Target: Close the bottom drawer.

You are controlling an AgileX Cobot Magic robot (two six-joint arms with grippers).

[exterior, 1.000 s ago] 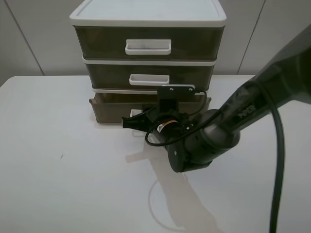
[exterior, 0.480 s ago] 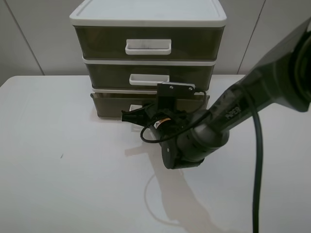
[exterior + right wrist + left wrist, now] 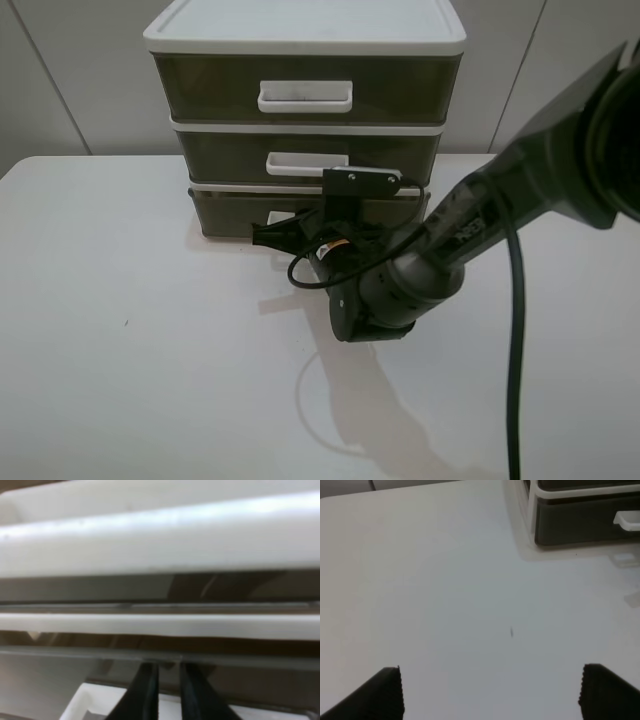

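as the right end effector, clenched on nothing, presses the bottom drawer beside its handle, an off-centre push could jam it or shove the unit.

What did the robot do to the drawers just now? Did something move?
The bottom drawer slid back into the unit and now sits almost fully in. The right gripper moved forward with it, its jaws nearly together against the drawer's front, pushing rather than gripping. Nothing was picked up or let go. The top drawer and middle drawer stayed shut.
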